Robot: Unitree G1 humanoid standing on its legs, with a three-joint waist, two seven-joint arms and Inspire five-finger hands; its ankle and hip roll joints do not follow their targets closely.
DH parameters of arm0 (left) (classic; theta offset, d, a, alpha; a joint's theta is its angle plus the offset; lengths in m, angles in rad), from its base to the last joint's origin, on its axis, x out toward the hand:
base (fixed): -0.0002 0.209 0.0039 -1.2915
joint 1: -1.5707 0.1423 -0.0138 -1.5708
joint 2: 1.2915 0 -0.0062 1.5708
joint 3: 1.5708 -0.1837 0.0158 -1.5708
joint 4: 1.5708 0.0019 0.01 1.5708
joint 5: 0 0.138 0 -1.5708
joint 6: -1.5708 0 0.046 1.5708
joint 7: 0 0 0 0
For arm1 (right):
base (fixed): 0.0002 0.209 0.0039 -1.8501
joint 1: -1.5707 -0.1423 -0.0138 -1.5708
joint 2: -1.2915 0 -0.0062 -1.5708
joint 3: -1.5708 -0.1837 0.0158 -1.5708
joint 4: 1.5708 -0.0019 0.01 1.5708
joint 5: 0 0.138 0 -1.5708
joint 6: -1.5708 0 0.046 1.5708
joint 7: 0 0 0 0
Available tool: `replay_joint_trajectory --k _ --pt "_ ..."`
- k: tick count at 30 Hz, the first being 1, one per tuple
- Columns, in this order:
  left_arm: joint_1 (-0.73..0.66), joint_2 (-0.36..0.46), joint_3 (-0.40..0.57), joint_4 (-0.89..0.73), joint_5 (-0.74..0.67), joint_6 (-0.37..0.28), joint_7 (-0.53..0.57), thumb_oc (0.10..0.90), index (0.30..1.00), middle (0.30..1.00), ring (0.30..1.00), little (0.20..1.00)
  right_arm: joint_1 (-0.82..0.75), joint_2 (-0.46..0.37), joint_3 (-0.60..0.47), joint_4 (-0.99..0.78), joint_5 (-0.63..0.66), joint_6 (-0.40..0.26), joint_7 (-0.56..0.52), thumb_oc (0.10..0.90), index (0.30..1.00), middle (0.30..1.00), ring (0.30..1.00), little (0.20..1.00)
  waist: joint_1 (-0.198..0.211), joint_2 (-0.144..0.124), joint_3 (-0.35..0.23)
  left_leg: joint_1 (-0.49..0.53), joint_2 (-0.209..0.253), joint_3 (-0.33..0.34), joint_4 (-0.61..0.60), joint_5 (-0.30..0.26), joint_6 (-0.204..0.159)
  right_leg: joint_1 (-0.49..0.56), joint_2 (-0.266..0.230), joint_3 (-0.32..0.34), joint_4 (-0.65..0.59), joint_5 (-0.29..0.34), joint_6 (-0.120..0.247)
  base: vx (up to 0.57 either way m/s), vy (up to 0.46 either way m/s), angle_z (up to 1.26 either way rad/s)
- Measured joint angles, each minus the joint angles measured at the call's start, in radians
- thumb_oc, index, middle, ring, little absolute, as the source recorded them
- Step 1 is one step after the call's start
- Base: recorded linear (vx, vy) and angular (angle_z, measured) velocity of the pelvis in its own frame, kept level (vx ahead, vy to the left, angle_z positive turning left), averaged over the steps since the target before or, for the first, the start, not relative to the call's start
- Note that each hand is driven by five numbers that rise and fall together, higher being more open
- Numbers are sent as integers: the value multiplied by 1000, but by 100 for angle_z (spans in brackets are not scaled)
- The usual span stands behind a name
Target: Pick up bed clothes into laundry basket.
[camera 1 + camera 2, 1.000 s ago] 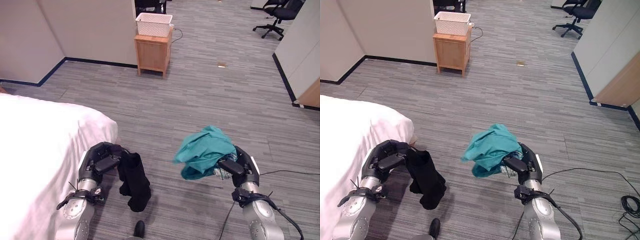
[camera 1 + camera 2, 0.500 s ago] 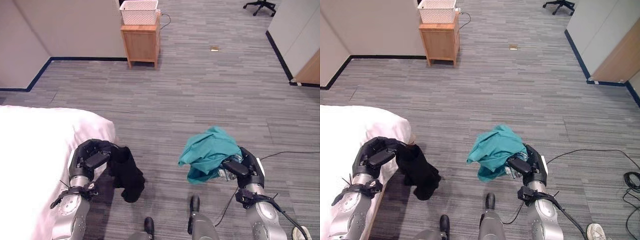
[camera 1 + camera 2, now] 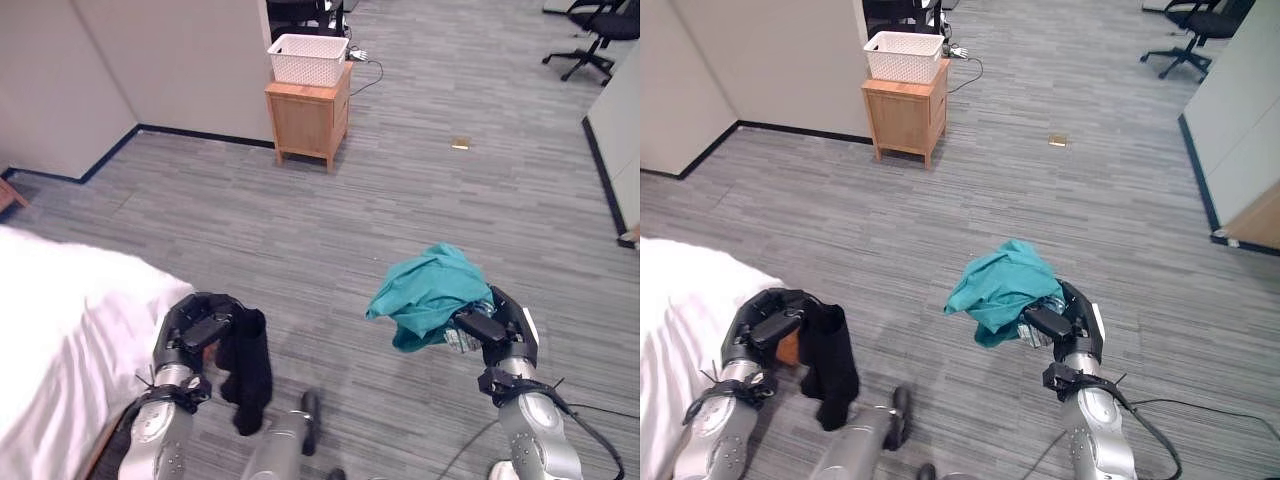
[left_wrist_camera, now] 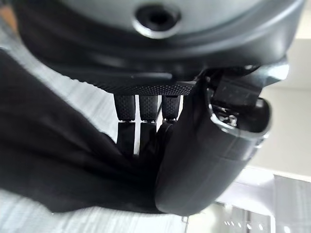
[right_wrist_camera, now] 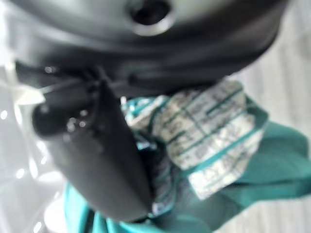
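Observation:
My left hand (image 3: pixel 195 330) is shut on a black garment (image 3: pixel 250 375) that hangs down from it beside the white bed (image 3: pixel 60 350). In the left wrist view the fingers (image 4: pixel 141 109) curl into the black cloth (image 4: pixel 53 160). My right hand (image 3: pixel 495 325) is shut on a bundled teal garment (image 3: pixel 430 290) with a white striped patch, held up over the floor. The right wrist view shows the thumb (image 5: pixel 97 145) pressed against the teal cloth (image 5: pixel 214 141). A white laundry basket (image 3: pixel 308 58) stands on a small wooden cabinet (image 3: pixel 305 122) far ahead by the wall.
Grey plank floor lies open between me and the cabinet. A partition wall (image 3: pixel 170 70) stands at the back left. An office chair (image 3: pixel 595 35) is at the far right. A small yellowish scrap (image 3: pixel 460 143) lies on the floor.
The camera view has shifted, and the cabinet with the basket now shows lower and larger. Both hands keep hold of their garments; the black one hangs closer under the left hand.

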Motion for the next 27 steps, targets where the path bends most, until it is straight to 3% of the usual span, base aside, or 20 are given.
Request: replay_joint_trajectory --k 2,3,4,5,6,7,9,10,12,13,14,15,16,18,19,20,21,23,25,27 --pt "9 9 9 -1 1 -2 -4 400 300 300 300 300 20 14 27 6 0 6 3 400 300 300 300 300 30 -43 -38 24 -78 46 19 7 50 94 1 39 -46 -18 28 563 131 -34" --pt "14 6 11 -1 1 -2 -3 400 300 300 300 300 21 19 28 3 -1 9 7 400 300 300 300 300 30 -40 -46 55 -88 77 25 8 143 110 18 59 -7 -26 40 451 198 -43" --pt "32 25 13 -9 2 -3 -4 400 300 300 300 300 25 46 30 3 -3 9 19 400 300 300 300 300 30 -45 -62 132 -87 28 -54 150 223 106 35 67 118 -44 70 442 193 -22" --pt "26 30 13 -2 6 6 -2 400 300 300 300 300 32 78 32 4 -10 16 19 400 300 300 300 300 24 -91 -64 174 -116 22 -58 112 225 48 -4 48 287 -19 107 460 247 -30" --pt "28 29 8 -2 10 10 -7 400 300 300 300 300 33 91 34 1 -20 16 24 400 300 300 300 300 34 -101 -62 221 -115 13 -76 113 224 -76 -57 3 575 81 134 425 247 -29" --pt "27 28 1 -3 11 13 -6 400 300 300 300 300 41 96 33 -8 -22 16 26 400 300 300 300 300 31 -102 -61 268 -118 -21 -94 119 203 -153 -105 -18 722 81 99 410 240 -45" --pt "-1 -11 7 -10 11 14 -4 400 300 300 300 300 44 109 4 -31 -23 6 36 400 300 300 300 300 -7 -62 -24 322 -113 -80 -26 -17 208 -316 -161 13 976 150 64 332 128 11" --pt "-33 -19 -10 -6 7 14 -2 400 300 300 300 300 45 114 -8 -39 -23 -1 34 400 300 300 300 300 -40 -32 7 365 -105 -138 -10 -19 177 -386 -182 30 1066 150 56 427 75 75" --pt "-58 -16 -35 -23 7 18 -28 400 300 300 300 300 85 106 -7 -38 -24 9 32 400 300 300 300 300 -72 -5 6 431 -76 -185 -18 -68 167 -489 -198 69 1030 121 85 458 -56 85" --pt "-91 -13 -53 -54 2 17 -29 400 300 300 300 300 110 106 -9 -37 -23 14 30 400 300 300 300 300 -104 20 21 495 -26 -247 -33 -110 131 -561 -241 41 840 104 67 385 -103 81" --pt "-109 -11 -61 -57 -3 16 -30 400 300 300 300 300 120 103 -8 -37 -23 15 31 400 300 300 300 300 -114 27 25 511 -11 -275 -32 -122 126 -574 -236 39 725 108 75 382 -146 119" --pt "-147 -5 -71 -56 -6 16 -37 400 300 300 300 300 138 100 -4 -37 -23 16 32 400 300 300 300 300 -130 23 26 528 14 -276 -9 -131 71 -569 -241 75 485 150 100 301 -133 96" --pt "-158 4 -73 -59 -14 13 -44 400 300 300 300 300 149 96 6 -34 -23 17 31 400 300 300 300 300 -136 2 20 553 21 -275 4 -156 48 -569 -244 119 357 190 118 553 -221 102" --pt "-159 36 -75 -55 -31 4 -46 400 300 300 300 300 177 107 20 -33 -19 16 34 400 300 300 300 300 -150 -59 -8 619 41 -296 19 -228 -13 -474 -234 229 57 321 139 393 -143 89" --pt "-161 2 -74 -38 -44 0 -43 400 300 300 300 300 169 91 15 -10 -16 15 34 400 300 300 300 300 -164 -21 -17 647 102 -344 3 -267 -9 -463 -172 219 107 329 105 225 -110 85" --pt "-160 -12 -92 -31 -58 1 -46 400 300 300 300 300 142 89 -7 34 -17 17 25 400 300 300 300 300 -149 -3 -29 648 114 -327 5 -285 -66 -451 -130 219 132 289 72 319 -162 55" --pt "-160 -11 -97 -35 -61 1 -49 400 300 300 300 300 127 88 -17 37 -17 18 22 400 300 300 300 300 -145 -20 -19 640 82 -313 5 -294 -78 -439 -130 226 133 310 13 485 -255 26" --pt "-146 -13 -97 -45 -62 1 -60 400 300 300 300 300 106 82 -55 29 -18 18 25 400 300 300 300 300 -153 -30 -12 601 37 -304 2 -253 -96 -393 -131 177 132 280 9 341 -193 50" --pt "-143 -13 -81 -61 -64 -3 -74 400 300 300 300 300 95 76 -90 29 -19 18 25 400 300 300 300 300 -163 -52 2 571 35 -303 26 -195 -104 -332 -112 140 132 251 -19 349 -212 67" --pt "-114 -10 -40 -93 -81 -7 -75 400 300 300 300 300 62 65 -97 23 -19 16 37 400 300 300 300 300 -164 -54 3 559 55 -302 26 -126 -92 -299 -80 135 130 218 -4 315 -210 22"
